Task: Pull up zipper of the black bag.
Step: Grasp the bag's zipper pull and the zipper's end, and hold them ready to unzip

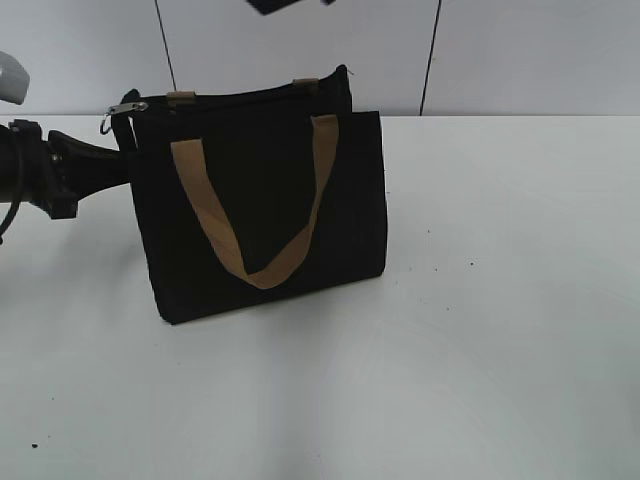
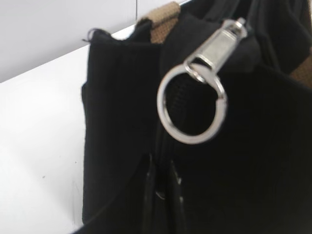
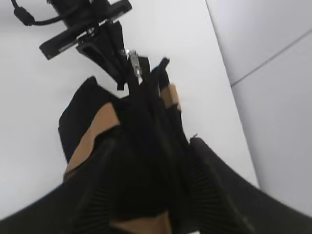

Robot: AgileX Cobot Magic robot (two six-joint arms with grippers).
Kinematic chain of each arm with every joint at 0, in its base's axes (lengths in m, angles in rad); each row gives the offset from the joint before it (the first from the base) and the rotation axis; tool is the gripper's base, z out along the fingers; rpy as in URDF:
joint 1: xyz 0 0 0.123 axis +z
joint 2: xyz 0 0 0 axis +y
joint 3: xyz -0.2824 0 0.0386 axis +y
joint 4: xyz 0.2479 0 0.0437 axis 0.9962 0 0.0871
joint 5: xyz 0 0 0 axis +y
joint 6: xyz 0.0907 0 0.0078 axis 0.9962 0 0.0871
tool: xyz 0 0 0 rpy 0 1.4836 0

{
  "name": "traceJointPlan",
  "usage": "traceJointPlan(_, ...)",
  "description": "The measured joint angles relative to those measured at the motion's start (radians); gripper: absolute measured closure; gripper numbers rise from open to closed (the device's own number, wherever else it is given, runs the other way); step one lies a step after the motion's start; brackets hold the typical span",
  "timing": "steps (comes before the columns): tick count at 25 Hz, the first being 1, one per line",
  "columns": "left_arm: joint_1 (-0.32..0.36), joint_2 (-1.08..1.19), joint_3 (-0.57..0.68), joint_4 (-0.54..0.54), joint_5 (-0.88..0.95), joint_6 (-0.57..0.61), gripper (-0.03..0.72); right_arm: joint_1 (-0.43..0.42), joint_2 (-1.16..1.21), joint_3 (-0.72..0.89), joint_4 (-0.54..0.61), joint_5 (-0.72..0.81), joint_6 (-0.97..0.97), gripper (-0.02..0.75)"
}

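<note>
The black bag (image 1: 260,210) stands upright on the white table, with a tan handle hanging down its front. The zipper (image 1: 240,95) runs along its top edge, and the silvery pull tab with a ring (image 1: 124,108) sits at the left end. The tab shows close up in the left wrist view (image 2: 214,48). My left gripper (image 2: 162,192) is shut on the bag's left end fabric, just below the tab. My right gripper (image 3: 156,195) is part open, with its ribbed fingers high above the bag. Only a dark piece of it (image 1: 285,5) shows at the top edge of the exterior view.
The white table (image 1: 500,300) extends in front of and to the right of the bag. A pale panelled wall (image 1: 500,50) stands right behind it. The left arm (image 1: 70,170) lies low along the table at the far left.
</note>
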Motion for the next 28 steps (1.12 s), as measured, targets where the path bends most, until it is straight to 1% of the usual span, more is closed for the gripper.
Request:
traceJointPlan(5, 0.000, 0.000, 0.000, 0.000, 0.000, -0.017, 0.659, 0.093, 0.150, -0.094, -0.004, -0.098, -0.179, 0.391)
traceJointPlan(8, 0.000, 0.000, 0.000, 0.000, 0.000, -0.038, 0.659, 0.140, 0.219, -0.105, -0.004, -0.162, -0.334, 0.391)
traceJointPlan(12, 0.000, 0.000, 0.000, 0.000, 0.000, -0.045, 0.659, 0.181, 0.292, -0.105, -0.004, -0.214, -0.419, 0.391)
traceJointPlan(17, 0.000, 0.000, 0.000, 0.001, -0.002, -0.048, 0.659, 0.196, 0.354, -0.105, -0.005, -0.323, -0.517, 0.391)
traceJointPlan(20, 0.000, 0.000, 0.000, 0.002, -0.003, -0.048, 0.659, 0.196, 0.380, -0.105, -0.005, -0.369, -0.540, 0.391)
traceJointPlan(28, 0.000, 0.000, 0.000, 0.011, -0.005, -0.048, 0.659, 0.196, 0.407, -0.105, -0.005, -0.419, -0.599, 0.391)
